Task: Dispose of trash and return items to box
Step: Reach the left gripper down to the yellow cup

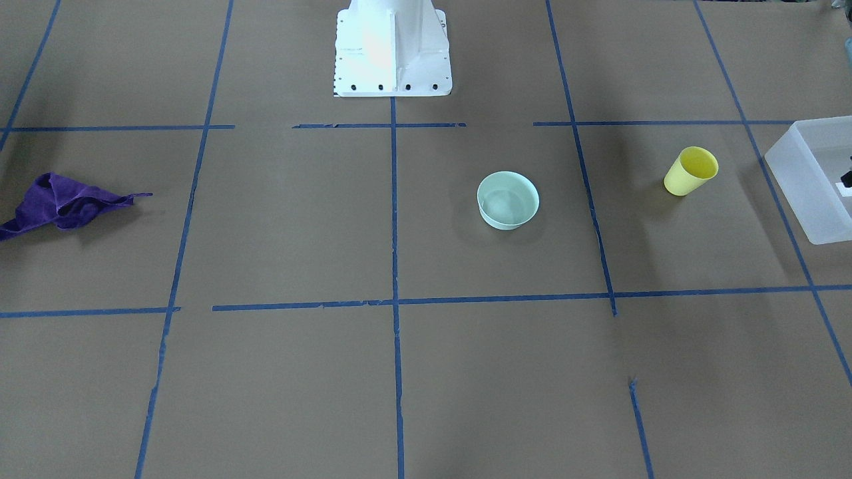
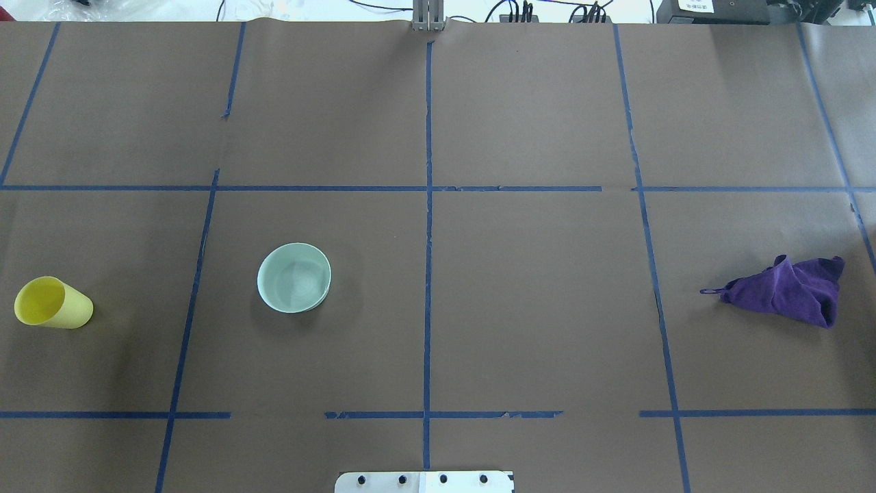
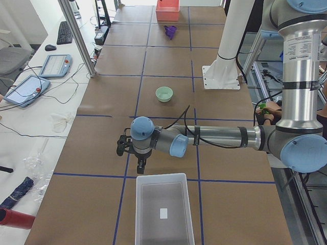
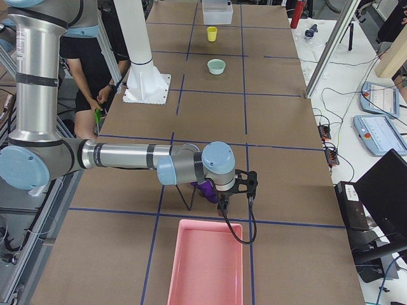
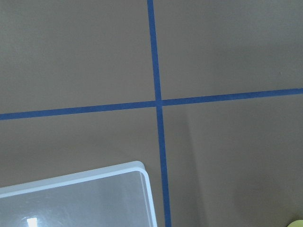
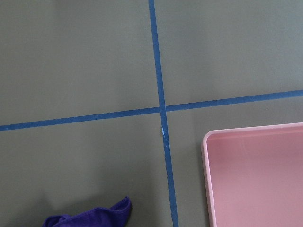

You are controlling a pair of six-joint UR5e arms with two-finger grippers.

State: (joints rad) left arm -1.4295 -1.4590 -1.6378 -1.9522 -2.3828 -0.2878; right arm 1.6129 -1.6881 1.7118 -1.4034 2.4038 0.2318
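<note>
The yellow cup (image 1: pixel 691 171) stands upright near the table's left end, also seen overhead (image 2: pixel 53 302). The mint-green bowl (image 1: pixel 508 200) sits upright between the cup and the centre line (image 2: pixel 294 277). The frosted-white box (image 3: pixel 140 204) (image 1: pixel 799 179) lies at the table's left end, past the cup. My left gripper (image 3: pixel 139 164) hangs over the table just short of the box; it is open. My right gripper (image 4: pixel 236 197) hangs beside the purple cloth; it is open. Neither wrist view shows any fingers.
A crumpled purple cloth (image 2: pixel 787 291) lies near the table's right end. A pink tray (image 4: pixel 175 267) sits beyond it at that end. The white robot base (image 1: pixel 393 46) stands at the table's robot-side edge. Blue tape lines grid the brown table.
</note>
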